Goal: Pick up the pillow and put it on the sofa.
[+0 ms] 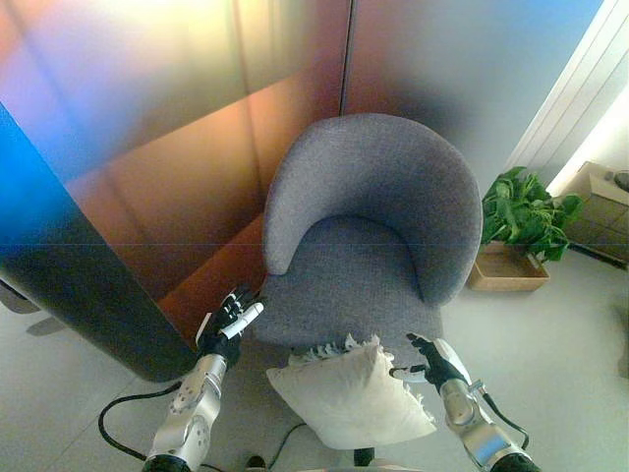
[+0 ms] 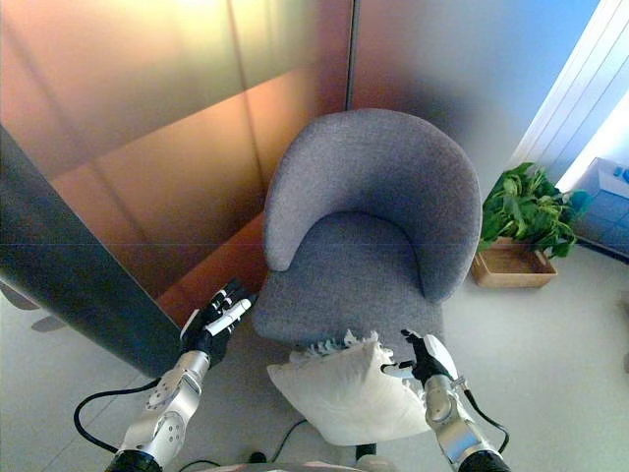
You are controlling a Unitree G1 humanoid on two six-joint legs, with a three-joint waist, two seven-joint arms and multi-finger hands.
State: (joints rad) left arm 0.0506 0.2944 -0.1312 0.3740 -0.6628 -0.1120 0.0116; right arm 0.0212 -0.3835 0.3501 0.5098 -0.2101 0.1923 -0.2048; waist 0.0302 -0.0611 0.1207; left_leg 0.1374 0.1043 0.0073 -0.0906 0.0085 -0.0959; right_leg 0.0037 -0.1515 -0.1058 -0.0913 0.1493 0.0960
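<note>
A white fringed pillow [image 1: 349,388] lies at the front edge of the grey armchair's seat [image 1: 344,285], hanging partly over it. My right hand [image 1: 429,361] is open, its fingertips above the pillow's right side. My left hand [image 1: 229,323] is open beside the seat's left front corner, apart from the pillow. The armchair's curved backrest [image 1: 378,172] rises behind the seat.
A brown and grey wall panel [image 1: 177,177] stands close behind and left of the chair. A potted green plant [image 1: 521,216] in a wooden box sits on the floor to the right. Pale floor [image 1: 550,334] lies right of the chair.
</note>
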